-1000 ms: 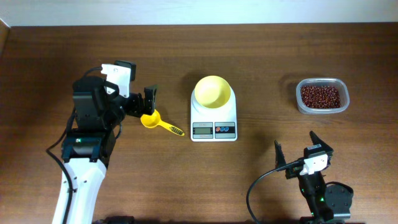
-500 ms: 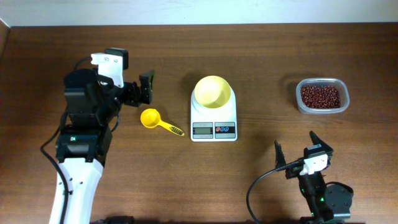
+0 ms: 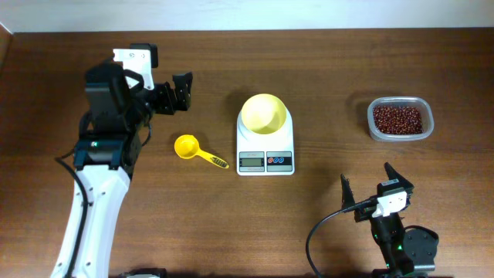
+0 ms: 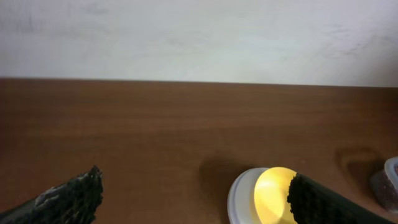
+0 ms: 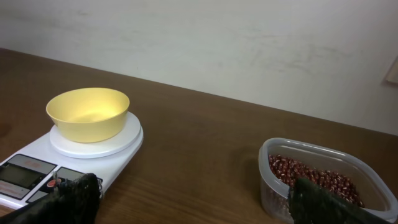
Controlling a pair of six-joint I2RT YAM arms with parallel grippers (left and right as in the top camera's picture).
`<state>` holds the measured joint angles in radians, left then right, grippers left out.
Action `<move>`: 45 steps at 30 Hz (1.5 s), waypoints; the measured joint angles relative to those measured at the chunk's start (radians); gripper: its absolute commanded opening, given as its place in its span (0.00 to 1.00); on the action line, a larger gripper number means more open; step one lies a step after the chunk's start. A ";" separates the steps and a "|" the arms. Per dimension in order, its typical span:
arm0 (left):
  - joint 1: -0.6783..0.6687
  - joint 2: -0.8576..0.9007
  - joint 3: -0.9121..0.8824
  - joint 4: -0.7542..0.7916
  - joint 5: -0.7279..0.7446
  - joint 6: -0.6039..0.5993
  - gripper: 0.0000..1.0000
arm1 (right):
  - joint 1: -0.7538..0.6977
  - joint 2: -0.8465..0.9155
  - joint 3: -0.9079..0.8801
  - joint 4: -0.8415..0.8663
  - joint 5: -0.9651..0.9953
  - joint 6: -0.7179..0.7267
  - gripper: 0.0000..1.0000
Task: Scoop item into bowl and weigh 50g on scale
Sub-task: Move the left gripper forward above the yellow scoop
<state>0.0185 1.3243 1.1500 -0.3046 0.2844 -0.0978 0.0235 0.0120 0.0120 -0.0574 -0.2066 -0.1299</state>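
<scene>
The pale-yellow bowl [image 3: 265, 113] sits empty on the white scale [image 3: 265, 150] at the table's middle; both also show in the right wrist view, bowl [image 5: 87, 112] and scale [image 5: 37, 171]. Dark red-brown beans [image 3: 398, 119] fill a clear tub [image 3: 400, 136] at the right, seen too in the right wrist view [image 5: 311, 177]. My left gripper [image 3: 180, 93] is open and empty, raised left of the scale, behind the yellow scoop [image 3: 196, 151]. Its view shows the bowl [image 4: 273, 202] between the fingers. My right gripper [image 3: 377, 181] is open and empty near the front edge.
The yellow scoop lies on the wood between my left arm and the scale, handle pointing right and toward the front. A pale wall runs along the table's far edge [image 4: 199, 79].
My left gripper has risen and moved toward the back, away from the scoop, which stays on the table. The right arm has not moved.
</scene>
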 measured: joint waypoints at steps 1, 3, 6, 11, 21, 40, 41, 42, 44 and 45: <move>0.000 0.010 0.001 -0.010 -0.011 -0.008 0.99 | 0.000 0.000 0.000 0.000 0.000 -0.001 0.99; 0.000 0.031 0.002 -0.032 -0.045 -0.031 0.99 | 0.000 0.000 0.000 0.000 0.000 0.000 0.99; 0.000 0.064 0.002 -0.053 -0.095 -0.078 0.99 | 0.000 0.000 0.000 0.000 0.000 -0.001 0.99; 0.000 0.079 0.003 -0.077 -0.118 -0.104 0.99 | 0.000 0.000 0.000 0.000 0.000 0.000 0.99; 0.000 0.079 0.003 -0.105 -0.121 -0.167 0.99 | 0.000 0.000 0.000 0.000 0.000 -0.001 0.99; 0.000 0.138 0.008 -0.444 -0.291 -0.616 0.99 | 0.000 0.000 0.000 0.000 0.000 -0.001 0.99; 0.000 0.154 0.008 -0.445 -0.288 -0.622 0.99 | 0.000 0.000 0.000 0.000 0.000 0.000 0.99; 0.000 0.176 0.008 -0.447 -0.280 -0.627 0.99 | 0.000 0.000 0.000 0.000 0.000 0.000 0.99; 0.000 0.225 0.008 -0.448 -0.259 -0.634 0.99 | 0.000 0.000 0.000 0.000 0.000 0.000 0.99; 0.000 0.246 0.008 -0.447 -0.251 -0.639 0.99 | 0.000 0.000 0.000 0.000 0.000 0.000 0.99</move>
<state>0.0185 1.5707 1.1580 -0.7521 0.0330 -0.7368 0.0235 0.0120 0.0120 -0.0574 -0.2066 -0.1303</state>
